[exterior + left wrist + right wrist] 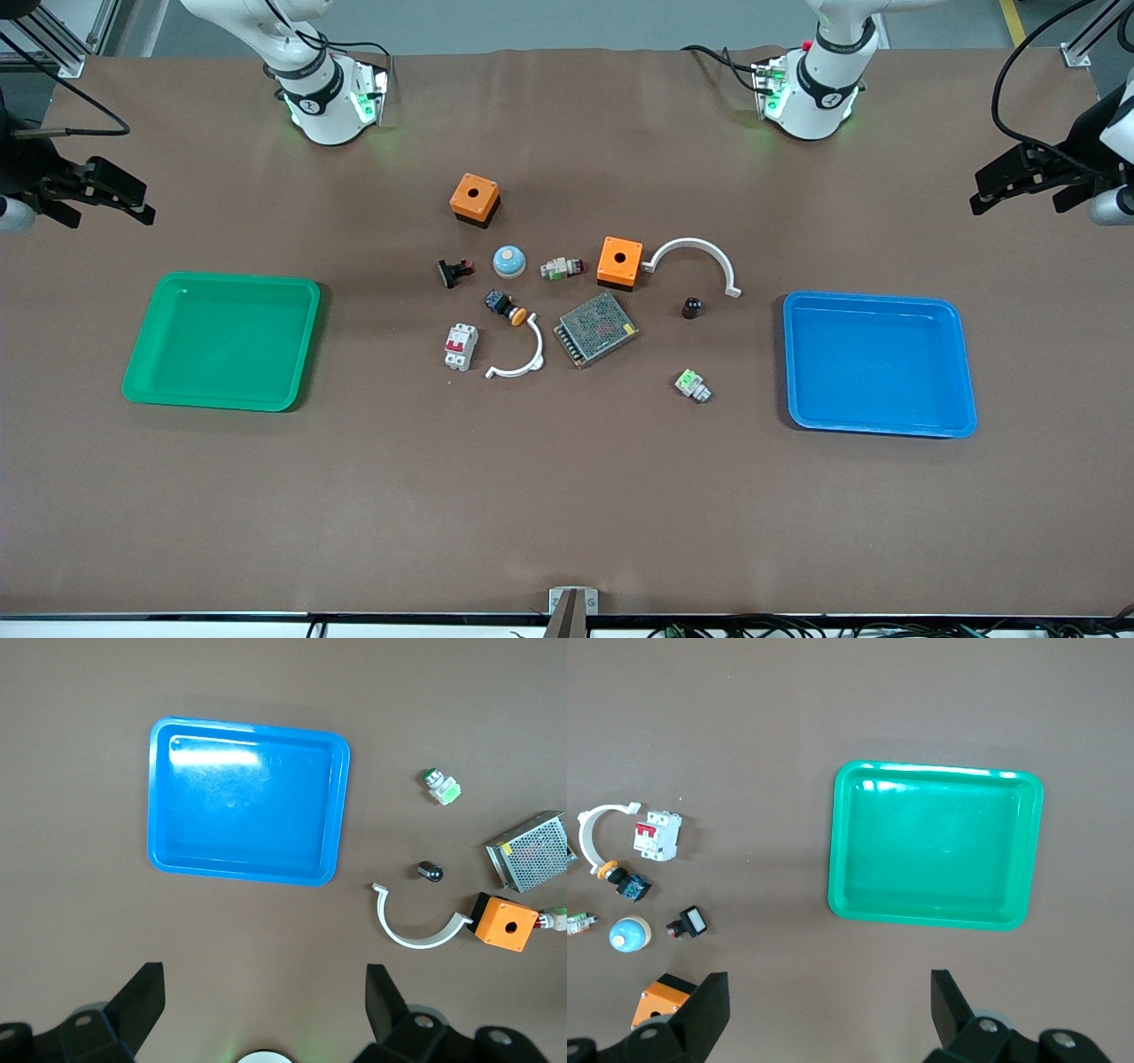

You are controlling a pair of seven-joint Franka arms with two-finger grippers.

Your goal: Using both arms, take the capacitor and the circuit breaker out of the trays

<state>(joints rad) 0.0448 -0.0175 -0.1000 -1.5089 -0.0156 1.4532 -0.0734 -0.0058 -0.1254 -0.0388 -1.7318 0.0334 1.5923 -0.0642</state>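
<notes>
The capacitor, a tiny black stubby cylinder, lies on the table between the metal mesh box and the blue tray; it also shows in the left wrist view. The breaker, a white-grey block with a red switch, lies on the side of the parts cluster toward the green tray; it shows in the right wrist view. My left gripper hangs open and empty at the left arm's end of the table. My right gripper hangs open and empty at the right arm's end.
Between the trays lie two orange boxes, a metal mesh box, two white curved clips, a blue dome, a black switch, an orange-capped button and green-topped parts.
</notes>
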